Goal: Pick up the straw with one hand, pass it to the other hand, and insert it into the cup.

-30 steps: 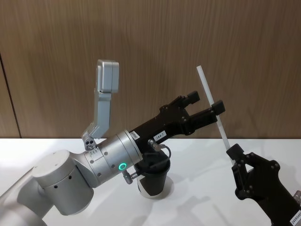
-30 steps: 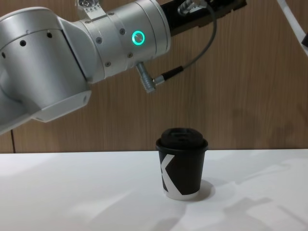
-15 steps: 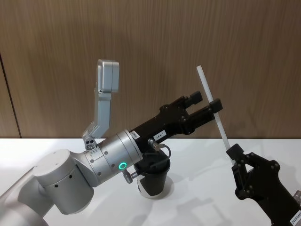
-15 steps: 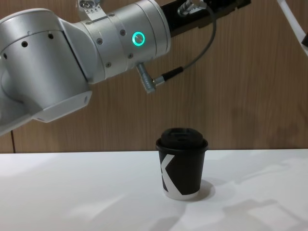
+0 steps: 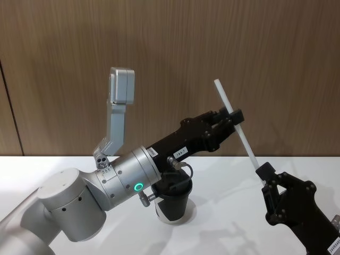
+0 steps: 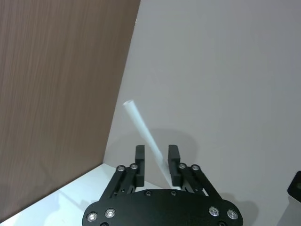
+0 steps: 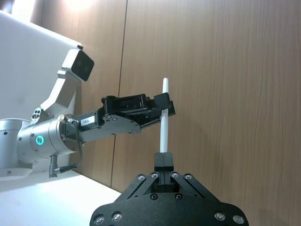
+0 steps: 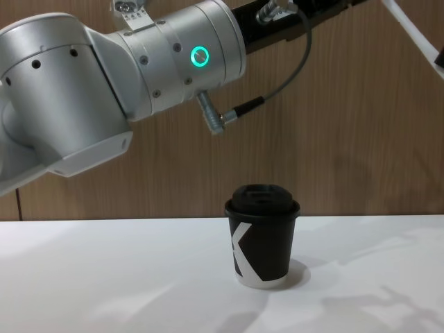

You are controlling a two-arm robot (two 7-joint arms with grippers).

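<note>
The white straw (image 5: 241, 133) slants in the air, its top leaning toward my left. My left gripper (image 5: 229, 118), on the silver arm with the green ring, is closing on the straw's upper part. My right gripper (image 5: 263, 172) is shut on its bottom end, low at the right. In the left wrist view the straw (image 6: 141, 125) runs between the left gripper (image 6: 156, 159) fingers. From the right wrist, the straw (image 7: 164, 127) rises out of the right gripper (image 7: 163, 159) to the left gripper (image 7: 162, 107). The black cup (image 8: 263, 243) with its lid stands upright on the table, below and left of the straw (image 8: 416, 31).
The bulky silver left arm (image 8: 104, 90) spans the space above the white table (image 8: 104, 284), partly hiding the cup (image 5: 172, 199) from the head camera. A wood-panelled wall (image 5: 170, 42) stands behind. A silver camera bracket (image 5: 121, 93) sticks up from the left wrist.
The left gripper's fingers, open around the straw before, are closing on it. The straw's top has tipped further to the left. The right gripper and cup have stayed put.
</note>
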